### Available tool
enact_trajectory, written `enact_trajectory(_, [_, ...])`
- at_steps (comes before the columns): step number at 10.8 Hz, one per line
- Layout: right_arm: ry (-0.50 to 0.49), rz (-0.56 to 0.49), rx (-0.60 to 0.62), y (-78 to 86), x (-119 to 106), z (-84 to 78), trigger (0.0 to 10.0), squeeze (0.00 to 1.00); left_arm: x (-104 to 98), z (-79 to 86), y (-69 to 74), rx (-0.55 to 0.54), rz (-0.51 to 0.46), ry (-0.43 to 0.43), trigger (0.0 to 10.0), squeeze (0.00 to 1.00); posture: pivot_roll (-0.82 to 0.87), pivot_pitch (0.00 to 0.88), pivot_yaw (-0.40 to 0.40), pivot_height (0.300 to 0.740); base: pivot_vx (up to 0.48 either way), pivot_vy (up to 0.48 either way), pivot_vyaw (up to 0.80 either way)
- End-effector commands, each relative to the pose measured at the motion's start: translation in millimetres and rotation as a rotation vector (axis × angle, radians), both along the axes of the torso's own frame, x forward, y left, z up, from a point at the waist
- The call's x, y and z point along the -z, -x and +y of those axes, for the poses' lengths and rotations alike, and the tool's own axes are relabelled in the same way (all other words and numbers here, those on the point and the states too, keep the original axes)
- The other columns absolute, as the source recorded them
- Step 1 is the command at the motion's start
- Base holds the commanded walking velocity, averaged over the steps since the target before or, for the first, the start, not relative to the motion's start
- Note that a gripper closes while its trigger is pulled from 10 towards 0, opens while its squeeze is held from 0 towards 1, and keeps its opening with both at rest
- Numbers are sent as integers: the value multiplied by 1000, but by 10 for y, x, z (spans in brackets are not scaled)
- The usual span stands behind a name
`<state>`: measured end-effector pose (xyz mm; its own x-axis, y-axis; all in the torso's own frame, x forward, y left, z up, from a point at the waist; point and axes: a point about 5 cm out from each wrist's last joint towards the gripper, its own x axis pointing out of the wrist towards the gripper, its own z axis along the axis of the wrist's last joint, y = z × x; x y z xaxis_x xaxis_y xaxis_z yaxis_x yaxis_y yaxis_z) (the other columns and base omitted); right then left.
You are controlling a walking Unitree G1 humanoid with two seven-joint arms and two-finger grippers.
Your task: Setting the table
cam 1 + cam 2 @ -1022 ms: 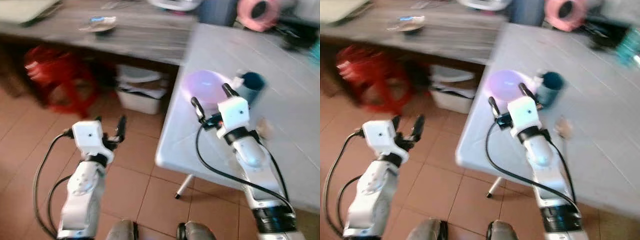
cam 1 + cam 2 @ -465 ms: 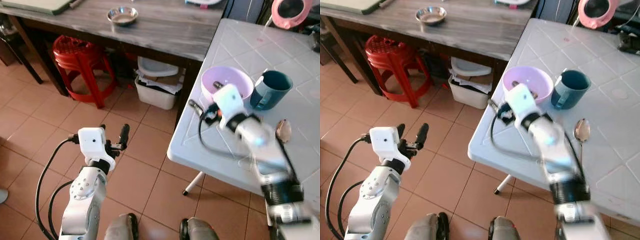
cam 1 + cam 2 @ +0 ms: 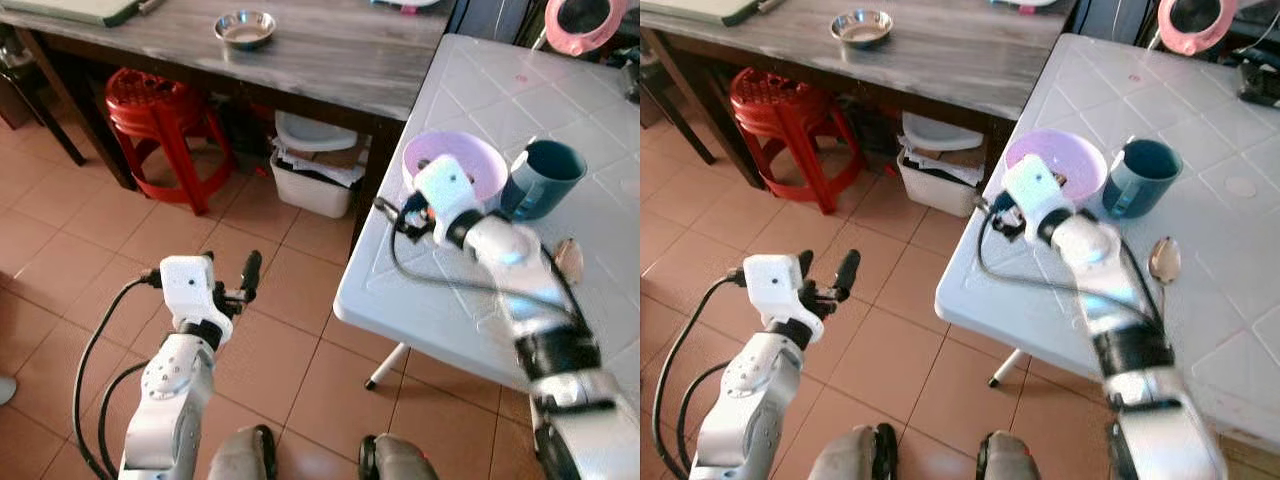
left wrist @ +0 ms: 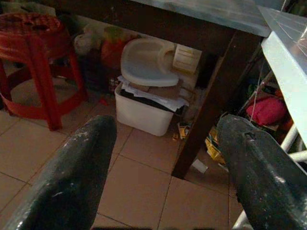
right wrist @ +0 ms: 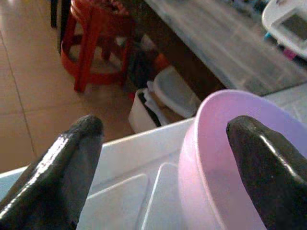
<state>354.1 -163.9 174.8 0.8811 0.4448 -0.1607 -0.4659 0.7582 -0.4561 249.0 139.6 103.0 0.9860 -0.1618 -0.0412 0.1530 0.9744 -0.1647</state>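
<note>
Right wrist view: right gripper (image 5: 163, 158) is gaping wide beside the pink bowl (image 5: 230, 143) — left gripper (image 4: 163, 158) is hanging open over floor tiles.

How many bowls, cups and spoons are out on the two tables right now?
Bowls: 2, the pink bowl on the white table and the metal bowl on the wooden table
Cups: 1, the teal mug
Spoons: 1, the spoon
Total: 4

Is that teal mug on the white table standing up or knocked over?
Upright. The teal mug stands on its base on the white table, its open mouth facing up, beside the purple bowl.
</note>
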Motion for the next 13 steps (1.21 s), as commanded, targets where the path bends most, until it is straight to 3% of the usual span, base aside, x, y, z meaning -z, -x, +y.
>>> enact_trajectory(1, [15,27,6,-23,0,-45,7098,0,18,12,13,-1,13,-14,10000,0,-6,175,-1,740,0,0,0])
enact_trajectory(2, [7,51,2,-36,-7,-69,0,0,21,8,12,0,15,-15,10000,0,-6,175,-3,740,0,0,0])
enact_trajectory(7, [8,165,52,-64,4,-138,0,0,87,-18,27,27,66,-28,10000,0,-11,177,-3,740,0,0,0])
enact_trajectory(13, [20,217,71,-29,63,-195,0,0,110,-16,34,32,93,-37,10000,0,-11,179,0,740,0,0,0])
